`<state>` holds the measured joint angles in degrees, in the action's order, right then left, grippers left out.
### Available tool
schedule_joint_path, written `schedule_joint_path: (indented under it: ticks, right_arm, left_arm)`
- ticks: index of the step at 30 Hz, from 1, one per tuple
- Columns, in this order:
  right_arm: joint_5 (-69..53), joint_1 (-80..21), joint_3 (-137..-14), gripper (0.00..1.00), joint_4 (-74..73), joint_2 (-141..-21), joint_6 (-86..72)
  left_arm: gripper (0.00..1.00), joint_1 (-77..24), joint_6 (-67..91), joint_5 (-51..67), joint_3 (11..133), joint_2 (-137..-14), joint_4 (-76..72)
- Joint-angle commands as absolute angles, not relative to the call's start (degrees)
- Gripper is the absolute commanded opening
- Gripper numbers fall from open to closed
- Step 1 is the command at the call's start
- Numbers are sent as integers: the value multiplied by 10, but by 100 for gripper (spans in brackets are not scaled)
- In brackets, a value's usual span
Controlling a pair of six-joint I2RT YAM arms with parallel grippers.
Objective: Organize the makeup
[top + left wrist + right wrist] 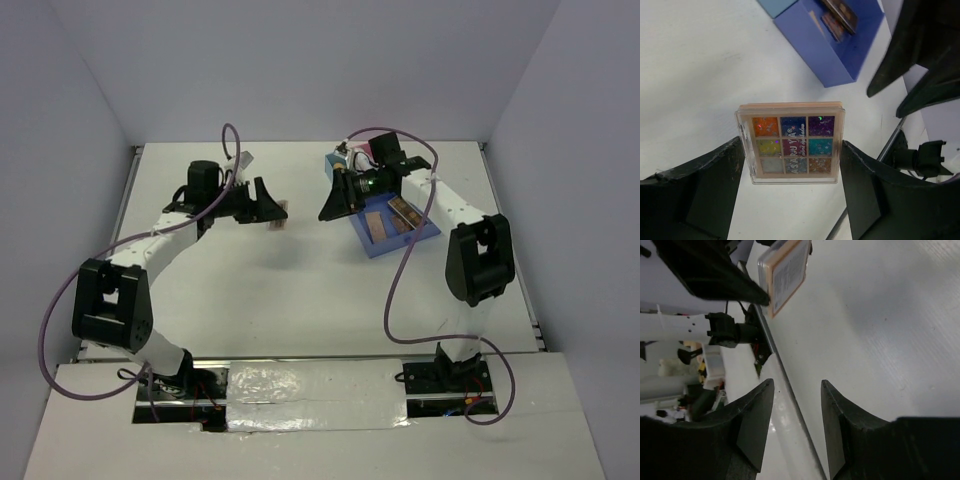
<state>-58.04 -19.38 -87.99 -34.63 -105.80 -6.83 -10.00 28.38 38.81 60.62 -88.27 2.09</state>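
Note:
My left gripper [274, 211] is shut on the multicolour-squares palette [282, 214], which it holds by its two side edges above the table. In the left wrist view the palette [791, 142] faces the camera between the fingers [720, 175]. In the right wrist view its back label [787, 270] shows at the top. My right gripper [331, 201] is open and empty, facing the palette with a gap between them; its jaws [797, 387] stand apart over bare table. Three brownish palettes [376, 227] [404, 213] lie in the blue tray [420, 238]. I see no sponges or bottle.
The blue tray sits at the back right under the right arm, and also shows in the left wrist view [840, 55]. The right arm hides the tray's far part. Purple cables loop beside both arms. White walls bound the table on three sides.

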Motion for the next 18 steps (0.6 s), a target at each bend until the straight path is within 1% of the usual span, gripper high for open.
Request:
schedule_joint_path:
  ticks: [1, 3, 4, 9, 14, 18]
  right_arm:
    - [-610, -197, -926, 51, -353, -1071, -135]
    - [-619, -200, -932, 55, -346, -1078, -155]
    - [-623, -200, -933, 56, -342, -1083, -162]
    - [-631, -203, -957, 59, -330, -1094, -195]
    - [-580, -211, -986, 60, -363, -1110, -179]
    - [-581, -217, -987, 61, -362, -1117, -184]
  left_arm:
    - [23, -124, 201, 434, 613, -870, -5]
    - [24, -143, 179, 430, 626, -870, 29]
    - [26, -150, 158, 424, 633, -871, 41]
    - [26, -186, 102, 400, 686, -892, 128]
    - [27, -202, 83, 393, 705, -897, 146]
    - [26, -208, 76, 392, 709, -902, 154]
